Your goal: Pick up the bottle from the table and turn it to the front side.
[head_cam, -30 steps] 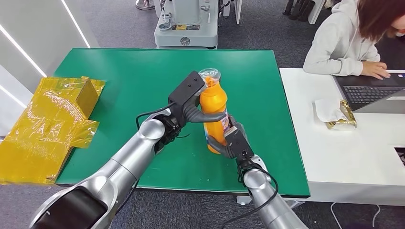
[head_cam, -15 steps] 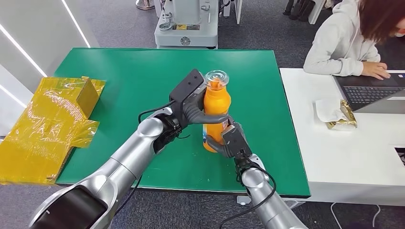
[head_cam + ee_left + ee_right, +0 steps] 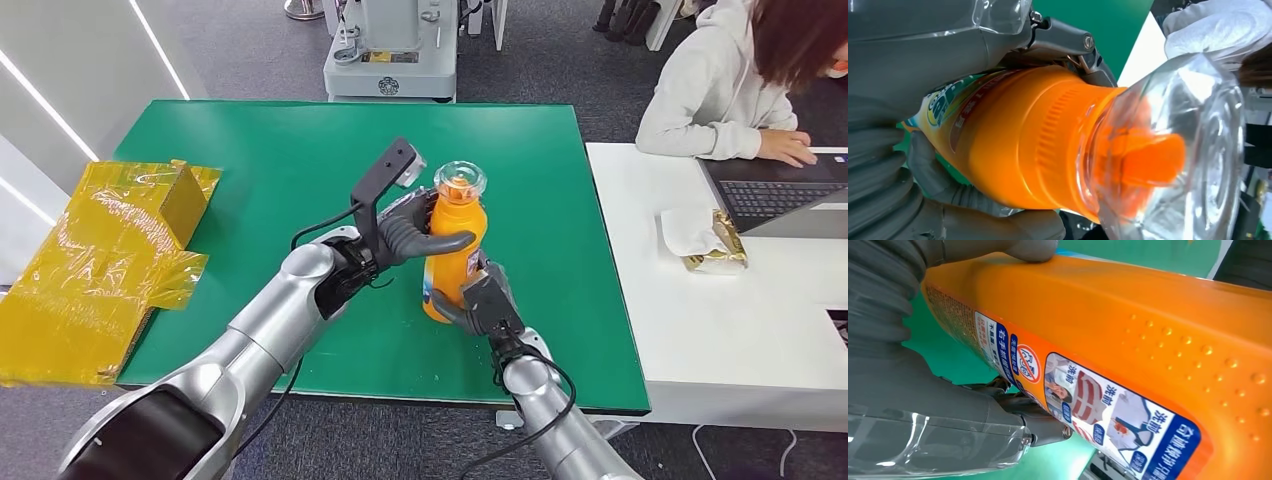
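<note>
1. Head view. The orange bottle (image 3: 452, 245) stands nearly upright over the middle of the green table (image 3: 250, 170), its clear cap (image 3: 460, 181) uppermost. The left hand (image 3: 415, 235) wraps its fingers around the bottle's upper body; the right hand (image 3: 470, 300) grips the bottle's lower part from the near side. On the left end of the table lies a box wrapped in yellow tape. Right of the table, at a white desk (image 3: 740, 330), a person (image 3: 720, 80) sits at a laptop (image 3: 780, 195).
2. Left wrist view. The bottle (image 3: 1018, 145) lies against the left hand (image 3: 908, 100), whose grey thumb and fingers close around its body; the transparent cap (image 3: 1178, 150) covers an orange spout.
3. Right wrist view. The right hand (image 3: 893, 365) holds the bottle (image 3: 1128, 325), whose blue-edged printed label (image 3: 1083, 405) faces the camera; green table surface (image 3: 953, 360) shows behind it.
</note>
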`<act>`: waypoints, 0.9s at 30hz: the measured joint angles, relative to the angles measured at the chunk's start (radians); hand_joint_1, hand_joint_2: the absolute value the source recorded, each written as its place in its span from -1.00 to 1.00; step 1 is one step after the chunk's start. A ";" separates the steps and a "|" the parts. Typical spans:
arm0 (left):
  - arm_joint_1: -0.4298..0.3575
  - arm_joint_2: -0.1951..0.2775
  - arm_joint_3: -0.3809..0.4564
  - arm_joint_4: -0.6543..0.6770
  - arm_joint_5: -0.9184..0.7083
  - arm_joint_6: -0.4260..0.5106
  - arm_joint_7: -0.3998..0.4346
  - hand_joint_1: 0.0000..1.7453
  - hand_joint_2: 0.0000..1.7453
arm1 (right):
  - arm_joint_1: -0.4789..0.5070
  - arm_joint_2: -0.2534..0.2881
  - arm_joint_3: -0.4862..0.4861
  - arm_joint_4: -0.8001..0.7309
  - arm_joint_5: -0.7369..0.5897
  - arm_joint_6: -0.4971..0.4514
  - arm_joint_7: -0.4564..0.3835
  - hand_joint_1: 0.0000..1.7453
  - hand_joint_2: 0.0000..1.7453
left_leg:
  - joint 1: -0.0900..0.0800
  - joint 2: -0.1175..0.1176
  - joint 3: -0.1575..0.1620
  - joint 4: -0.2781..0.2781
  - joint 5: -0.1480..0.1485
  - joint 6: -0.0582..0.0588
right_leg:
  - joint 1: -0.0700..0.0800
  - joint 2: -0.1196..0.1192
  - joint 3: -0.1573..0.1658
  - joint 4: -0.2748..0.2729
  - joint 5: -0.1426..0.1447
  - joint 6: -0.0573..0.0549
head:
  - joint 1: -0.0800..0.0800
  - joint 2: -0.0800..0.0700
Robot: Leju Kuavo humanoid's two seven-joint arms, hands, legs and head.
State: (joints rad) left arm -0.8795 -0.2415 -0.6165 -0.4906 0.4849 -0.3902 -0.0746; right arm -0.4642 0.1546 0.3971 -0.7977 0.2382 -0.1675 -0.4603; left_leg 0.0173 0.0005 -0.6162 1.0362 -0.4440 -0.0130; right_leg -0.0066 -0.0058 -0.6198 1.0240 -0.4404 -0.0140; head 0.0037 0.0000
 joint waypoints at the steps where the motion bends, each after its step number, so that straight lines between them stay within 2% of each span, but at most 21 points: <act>1: -0.001 0.000 0.000 0.004 0.004 0.000 0.000 1.00 1.00 | -0.001 0.000 0.000 0.003 0.001 -0.001 -0.002 1.00 1.00 | 0.000 0.000 0.000 0.000 0.000 0.000 | 0.000 0.000 0.000 0.000 0.000 0.000 | 0.000 0.000; 11: -0.005 -0.003 0.000 0.025 -0.001 0.005 -0.026 1.00 1.00 | -0.014 0.001 0.000 0.027 0.001 -0.003 -0.014 1.00 1.00 | 0.000 0.000 0.000 0.000 0.000 0.000 | 0.000 0.000 0.000 0.000 0.000 0.000 | 0.000 0.000; 12: -0.006 -0.005 0.000 0.025 -0.007 0.008 -0.034 1.00 1.00 | -0.016 0.001 0.000 0.029 0.000 -0.003 -0.014 0.78 1.00 | 0.000 0.000 0.000 0.000 0.000 0.000 | 0.000 0.000 0.000 0.000 0.000 0.000 | 0.000 0.000; 15: -0.005 -0.010 0.000 0.026 -0.029 0.026 -0.064 1.00 1.00 | -0.022 0.002 0.000 0.032 -0.006 0.000 -0.016 -0.58 1.00 | 0.000 0.000 0.000 0.000 0.000 0.000 | 0.000 0.000 0.000 0.000 0.000 0.000 | 0.000 0.000; 16: -0.004 -0.012 -0.001 0.026 -0.034 0.032 -0.075 1.00 1.00 | -0.025 0.002 0.000 0.033 -0.009 0.001 -0.017 -0.82 1.00 | 0.000 0.000 0.000 0.000 0.000 0.000 | 0.000 0.000 0.000 0.000 0.000 0.000 | 0.000 0.000; 23: 0.005 -0.026 -0.007 0.026 -0.048 0.046 -0.107 1.00 1.00 | -0.040 0.003 -0.002 0.038 -0.014 0.009 -0.017 -0.82 1.00 | 0.000 0.000 0.000 0.000 0.000 0.000 | 0.000 0.000 0.000 0.000 0.000 0.000 | 0.000 0.000; 27: 0.006 -0.028 -0.008 0.026 -0.050 0.049 -0.111 1.00 1.00 | -0.042 0.003 -0.003 0.038 -0.014 0.010 -0.017 -1.00 1.00 | 0.000 0.000 0.000 0.000 0.000 0.000 | 0.000 0.000 0.000 0.000 0.000 0.000 | 0.000 0.000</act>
State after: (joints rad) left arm -0.8738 -0.2695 -0.6240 -0.4650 0.4344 -0.3413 -0.1854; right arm -0.5057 0.1572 0.3943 -0.7592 0.2237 -0.1570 -0.4769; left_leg 0.0173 0.0006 -0.6160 1.0363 -0.4440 -0.0130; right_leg -0.0066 -0.0056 -0.6199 1.0240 -0.4404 -0.0140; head 0.0036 0.0000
